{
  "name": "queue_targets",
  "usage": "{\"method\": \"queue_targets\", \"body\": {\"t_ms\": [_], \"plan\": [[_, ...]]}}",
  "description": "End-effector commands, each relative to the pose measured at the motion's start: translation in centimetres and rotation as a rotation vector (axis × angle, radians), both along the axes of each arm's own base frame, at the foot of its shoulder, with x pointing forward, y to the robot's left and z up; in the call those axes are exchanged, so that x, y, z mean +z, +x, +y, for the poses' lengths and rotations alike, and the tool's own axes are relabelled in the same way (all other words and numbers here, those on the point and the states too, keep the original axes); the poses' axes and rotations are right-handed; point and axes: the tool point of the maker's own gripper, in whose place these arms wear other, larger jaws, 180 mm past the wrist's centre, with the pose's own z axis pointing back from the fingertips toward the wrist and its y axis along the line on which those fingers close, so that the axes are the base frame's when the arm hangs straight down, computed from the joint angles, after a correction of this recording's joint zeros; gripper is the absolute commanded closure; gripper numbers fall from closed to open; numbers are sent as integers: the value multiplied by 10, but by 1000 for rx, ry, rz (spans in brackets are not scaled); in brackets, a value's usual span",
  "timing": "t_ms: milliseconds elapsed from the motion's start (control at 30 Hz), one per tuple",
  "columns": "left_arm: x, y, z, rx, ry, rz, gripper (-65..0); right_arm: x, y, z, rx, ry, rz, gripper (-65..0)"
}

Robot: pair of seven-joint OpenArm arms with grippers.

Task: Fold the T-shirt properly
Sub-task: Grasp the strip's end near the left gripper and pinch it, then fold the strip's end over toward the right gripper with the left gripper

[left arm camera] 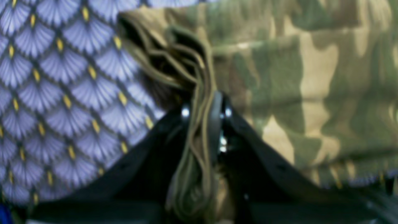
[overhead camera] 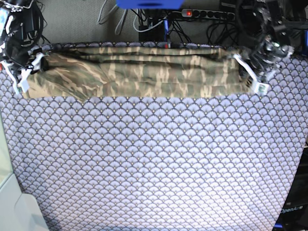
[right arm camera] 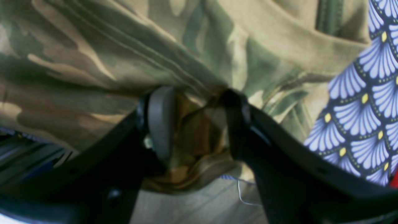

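We see a desk (overhead camera: 154,168) under a purple scallop cloth (overhead camera: 144,192); behind it, grey floor (overhead camera: 72,19), cables (overhead camera: 154,24), a power strip (overhead camera: 207,14).

A purple-white scallop-patterned tablecloth (overhead camera: 154,163) (each scale tipped with a small yellow dot) covers the table. Behind its far edge lie tangled black cables (overhead camera: 144,21), a power strip (overhead camera: 211,14) with a red light, and a blue object (overhead camera: 149,4)

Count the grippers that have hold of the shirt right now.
2. The left gripper pinches bunched layers at the T-shirt end on the base view's right; the right gripper holds a wad of cloth at the other end. Neither is hidden.
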Motion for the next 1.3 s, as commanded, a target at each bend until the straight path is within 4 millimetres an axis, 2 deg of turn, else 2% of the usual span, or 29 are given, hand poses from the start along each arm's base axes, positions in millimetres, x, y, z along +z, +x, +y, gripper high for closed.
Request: {"method": "queue_targets", "body": {"t_ms": [0,100,200,400,633,700,967,1100,1267], "plan": [[19,14,-4,-23,13,-63,-14,2,-1,-5,2,-17,12,-281],[52,32,-24,-75,37,-145,-14,2,-1,-5,2,-16,12,-281],[72,44,-52,-164,46,-185,-14,2,-1,-5,2,-16,12,-281],[74,56,-97,-156,-24,-175,-14,2,-1,-5,2,-17,12,-281],[70,47,-161,-111,-148,-129,-14,2,-1,-5,2,-17,12,-281],[67,44,-170,-43,-180,-104,-13,2,-1,-5,2,-17,12,-281],[56,31,-173,315,-293,-6,-13,3,-1,-5,3,-19,10,-281],[58,29,-190,427,-357,27,-13,3,-1,-5,3,-19,10,-281],[74,37,-224,455,-443,33,-13,2,1,-1,18,-17,12,-281]]}}
